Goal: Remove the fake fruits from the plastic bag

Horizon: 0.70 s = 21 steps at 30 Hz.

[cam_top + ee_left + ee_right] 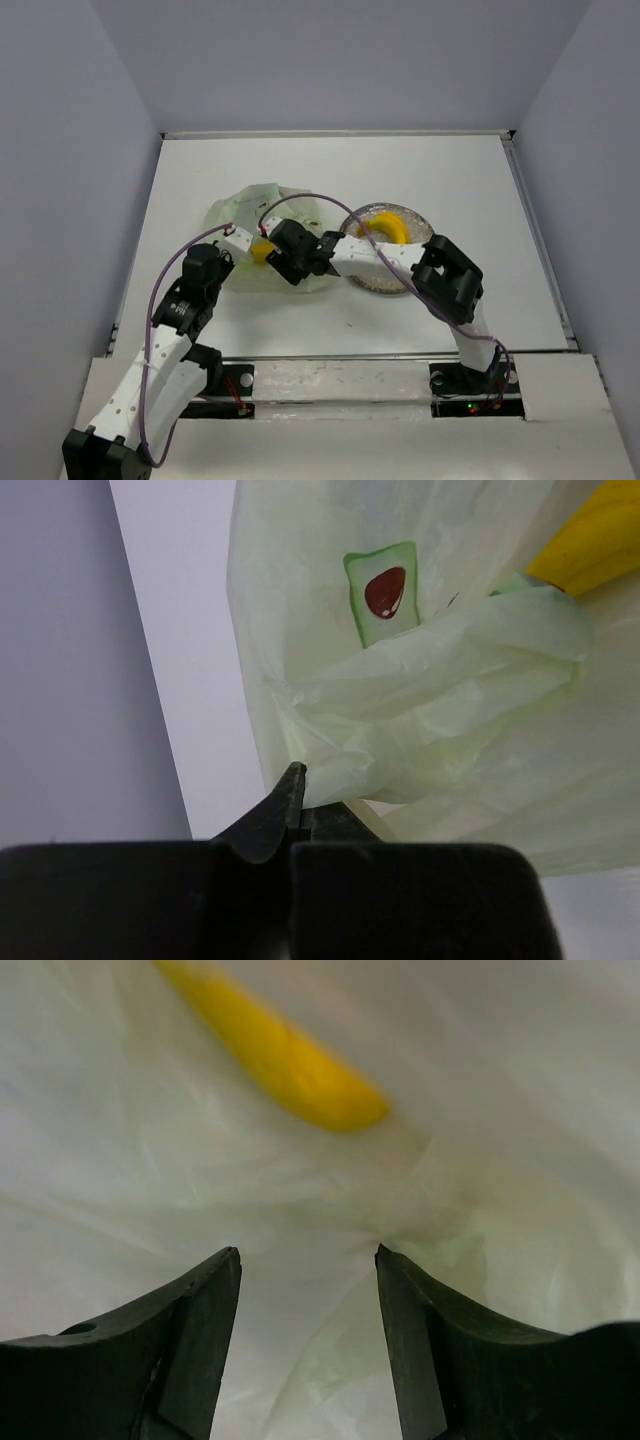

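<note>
Round grey speckled plate (418, 226), white table (450, 180), pale grey walls (70, 150)

White table (450, 170), pale green plastic bag (250, 205) near centre, grey speckled plate (384, 284) just beside it

The left arm (165, 350) is leaning forward and rightward from its base, with its forearm pointing toward the middle. The left end effector (297, 780) is pinching a fold of the plastic bag (430, 680), fingers pressed together. The right arm (455, 300) is standing up from its base, bending sharply at the elbow and pointing its forearm leftward. The right end effector (308, 1252) is holding its jaws apart, gripping nothing.
</note>
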### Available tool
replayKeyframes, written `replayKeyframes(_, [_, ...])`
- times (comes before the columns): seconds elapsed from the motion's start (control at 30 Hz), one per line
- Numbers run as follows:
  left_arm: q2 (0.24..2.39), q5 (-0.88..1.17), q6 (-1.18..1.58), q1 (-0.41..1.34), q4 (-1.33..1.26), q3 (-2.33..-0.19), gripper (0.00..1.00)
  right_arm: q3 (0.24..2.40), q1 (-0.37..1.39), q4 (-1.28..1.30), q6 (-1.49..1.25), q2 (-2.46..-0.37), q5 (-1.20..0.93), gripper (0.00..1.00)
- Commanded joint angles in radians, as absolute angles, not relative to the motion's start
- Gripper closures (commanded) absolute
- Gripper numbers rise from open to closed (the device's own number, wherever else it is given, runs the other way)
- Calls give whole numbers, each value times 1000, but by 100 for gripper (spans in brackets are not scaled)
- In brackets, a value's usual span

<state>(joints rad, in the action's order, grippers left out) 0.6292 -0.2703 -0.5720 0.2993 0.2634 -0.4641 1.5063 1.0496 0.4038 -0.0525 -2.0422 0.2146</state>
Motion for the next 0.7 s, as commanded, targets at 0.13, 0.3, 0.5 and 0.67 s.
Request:
replayKeyframes(0.13, [592, -261, -595, 296, 238, -451, 97, 1739, 1048, 319, 60, -2124, 187, 34])
replayKeyframes(0.3, [595, -267, -586, 296, 232, -451, 97, 1831, 1048, 311, 158, -2207, 175, 30])
replayKeyframes(0.5, [607, -273, -566, 296, 238, -456, 97, 1920, 1014, 328, 210, -2295, 101, 20])
replayKeyframes(0.67, [609, -275, -571, 296, 239, -459, 97, 2061, 982, 405, 212, -2420, 28, 0])
